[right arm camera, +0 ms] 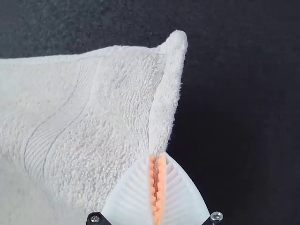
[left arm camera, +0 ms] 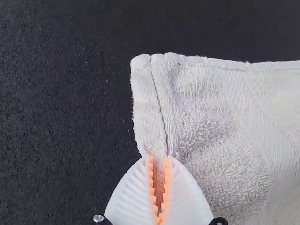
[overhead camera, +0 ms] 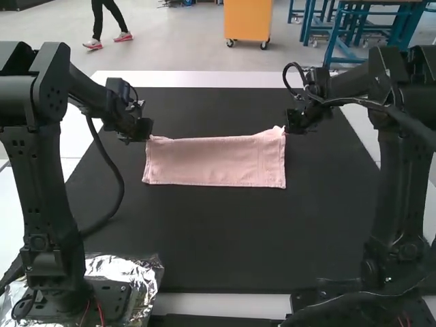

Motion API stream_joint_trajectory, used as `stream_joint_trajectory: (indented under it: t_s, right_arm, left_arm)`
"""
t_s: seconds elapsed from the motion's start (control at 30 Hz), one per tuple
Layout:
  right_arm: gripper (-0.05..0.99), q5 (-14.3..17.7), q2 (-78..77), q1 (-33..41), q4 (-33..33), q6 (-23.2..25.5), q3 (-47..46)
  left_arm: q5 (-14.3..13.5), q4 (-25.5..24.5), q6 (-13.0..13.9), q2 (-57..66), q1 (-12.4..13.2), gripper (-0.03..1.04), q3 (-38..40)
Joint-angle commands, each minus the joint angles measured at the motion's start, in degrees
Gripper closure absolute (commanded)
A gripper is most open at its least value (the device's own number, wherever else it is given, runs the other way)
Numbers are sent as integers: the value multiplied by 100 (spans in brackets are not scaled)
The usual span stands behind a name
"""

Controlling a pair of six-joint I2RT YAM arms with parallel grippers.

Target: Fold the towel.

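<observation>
Pink towel point(overhead camera: 214, 162) is a strip with its far edge lifted off the mat, upper middle of high view, side hems grasped near its upper corners between closed fingers of left gripper point(left arm camera: 159, 161) and right gripper point(right arm camera: 157, 157), presumably for even tension; dark mat point(overhead camera: 225, 235) extends below, likely folding room.

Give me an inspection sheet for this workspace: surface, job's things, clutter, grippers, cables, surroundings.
Surface: black mat, bare on the near side.
Job's things: pink towel, a wide strip across the mat's far half.
Clutter: crumpled foil by the left arm's base.
Grippers: left gripper and right gripper shut on opposite ends of the towel.
Cables: black cable bowing beside the left arm; another along the right.
Surroundings: white tabletop bordering the mat.
</observation>
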Motion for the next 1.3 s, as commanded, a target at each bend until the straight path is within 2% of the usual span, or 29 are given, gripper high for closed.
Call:
stream_joint_trajectory:
  t_s: [0.0, 0.2, 0.57, 0.87, 1.0, 1.03, 1.07, 1.1, 1.17, 1.2, 1.27]
  right_arm:
    - [96, -246, -424, -155, -54, -36, -211]
    - [96, -404, -960, -190, -62, -80, -844]
    - [96, -483, -1856, -190, -19, -150, -2127]
    - [96, -448, -2173, -182, 535, -176, -3199]
    - [95, -255, -2120, -138, 1124, -106, -3595]
    - [94, -246, -2076, -129, 1309, -62, -3656]
    - [82, -228, -2023, -120, 1405, 8, -3691]
    - [62, -176, -1970, -129, 1432, 70, -3691]
    - [19, -176, -1944, -120, 1405, 61, -3630]
    - [4, -184, -1944, -120, 1388, 61, -3595]
    - [1, -193, -1962, -103, 1265, 43, -3480]
  left_arm:
    - [39, 1, 106, -467, 75, 99, -180]
    - [13, 45, 106, -1126, 57, 99, -760]
    - [-31, 71, 80, -2190, -48, 99, -1814]
    - [-163, 554, 36, -2638, -48, 99, -2799]
    - [-225, 924, 19, -2647, -48, 99, -3282]
    - [-225, 1047, 27, -2647, -48, 99, -3414]
    - [-233, 1187, 19, -2647, -48, 97, -3537]
    - [-233, 1363, -8, -2647, -48, 80, -3651]
    - [-233, 1574, -34, -2656, -31, 21, -3766]
    - [-233, 1592, -43, -2673, -31, 3, -3766]
    - [-233, 1609, -113, -2717, -22, 3, -3722]
